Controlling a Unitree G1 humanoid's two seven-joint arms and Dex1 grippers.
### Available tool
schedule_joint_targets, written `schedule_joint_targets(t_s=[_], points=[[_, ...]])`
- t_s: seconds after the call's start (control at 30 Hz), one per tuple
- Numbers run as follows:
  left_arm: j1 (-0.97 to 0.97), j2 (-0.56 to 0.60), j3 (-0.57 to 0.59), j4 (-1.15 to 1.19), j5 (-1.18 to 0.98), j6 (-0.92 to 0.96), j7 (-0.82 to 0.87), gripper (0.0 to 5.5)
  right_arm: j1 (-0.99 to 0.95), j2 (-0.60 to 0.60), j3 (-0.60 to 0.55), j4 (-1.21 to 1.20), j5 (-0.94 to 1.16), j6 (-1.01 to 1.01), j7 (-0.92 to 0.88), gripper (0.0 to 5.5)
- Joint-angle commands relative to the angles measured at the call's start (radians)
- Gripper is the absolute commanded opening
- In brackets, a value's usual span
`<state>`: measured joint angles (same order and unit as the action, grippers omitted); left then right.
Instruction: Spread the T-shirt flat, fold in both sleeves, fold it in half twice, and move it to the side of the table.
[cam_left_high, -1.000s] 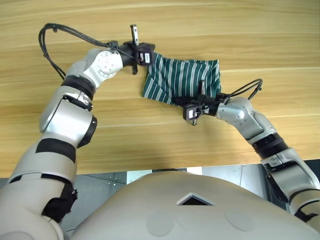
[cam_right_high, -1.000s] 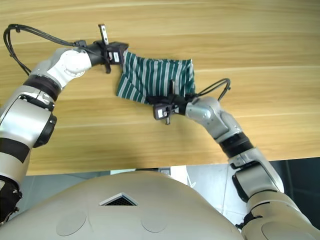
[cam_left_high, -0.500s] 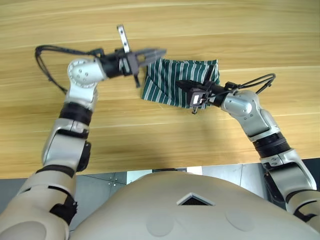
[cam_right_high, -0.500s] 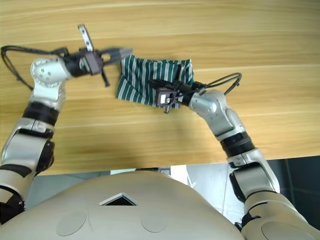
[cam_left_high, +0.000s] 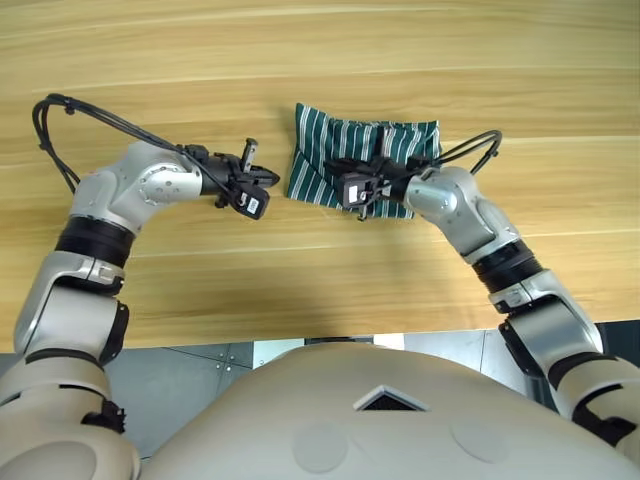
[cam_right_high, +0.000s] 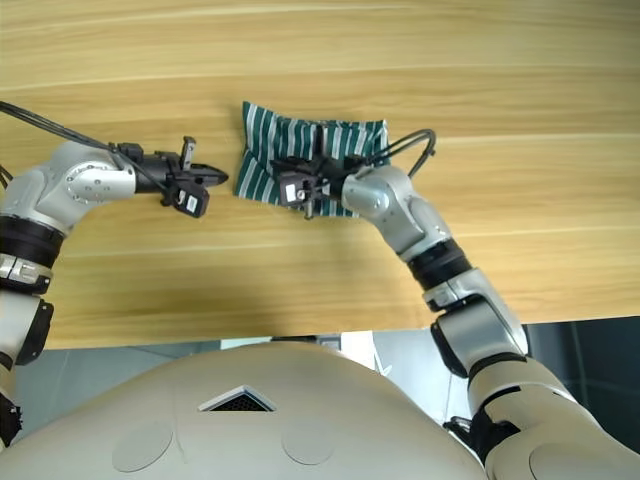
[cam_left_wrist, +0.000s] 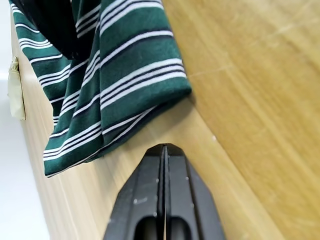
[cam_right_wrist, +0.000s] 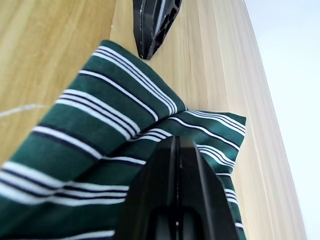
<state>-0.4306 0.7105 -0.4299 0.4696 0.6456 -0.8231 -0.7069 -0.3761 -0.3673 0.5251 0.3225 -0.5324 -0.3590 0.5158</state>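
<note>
Shows the green, white-striped T-shirt (cam_left_high: 325, 150) folded into a compact rectangle, lying flat on the pale wooden worktop (cam_left_high: 300, 290), well back from the near edge. Shows its layers overlapping unevenly along the left side, one far corner jutting past the rest. Puts the left gripper (cam_left_wrist: 164, 147) low over bare wood just beside the shirt's left edge, apart from the cloth, tips aimed at it, fingers pressed together with no gap and holding nothing. Places the right gripper (cam_right_wrist: 175, 142) over the shirt's near portion, pointing across the stripes toward the left gripper, fingers drawn tight together, nothing visible between them, striped cloth directly beneath. Shows black cables (cam_left_high: 90, 110) looping from both wrists.
</note>
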Motion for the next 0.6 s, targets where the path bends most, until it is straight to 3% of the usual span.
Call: schedule_joint_targets(t_s=[0.03, 0.33, 0.6], points=[[-0.009, 0.046, 0.001, -0.071, -0.01, 0.009, -0.016, 0.0, -0.041, 0.011, 0.011, 0.06, -0.029, 0.001, -0.032, 0.01], [-0.008, 0.077, 0.031, -0.187, -0.102, 0.048, -0.042, 0.0, -0.044, 0.015, 0.012, 0.087, -0.037, -0.005, -0.045, 0.01], [0.005, 0.042, -0.024, -0.214, -0.124, 0.058, -0.074, 0.0, -0.052, 0.02, 0.015, 0.104, -0.041, -0.004, -0.057, 0.01]])
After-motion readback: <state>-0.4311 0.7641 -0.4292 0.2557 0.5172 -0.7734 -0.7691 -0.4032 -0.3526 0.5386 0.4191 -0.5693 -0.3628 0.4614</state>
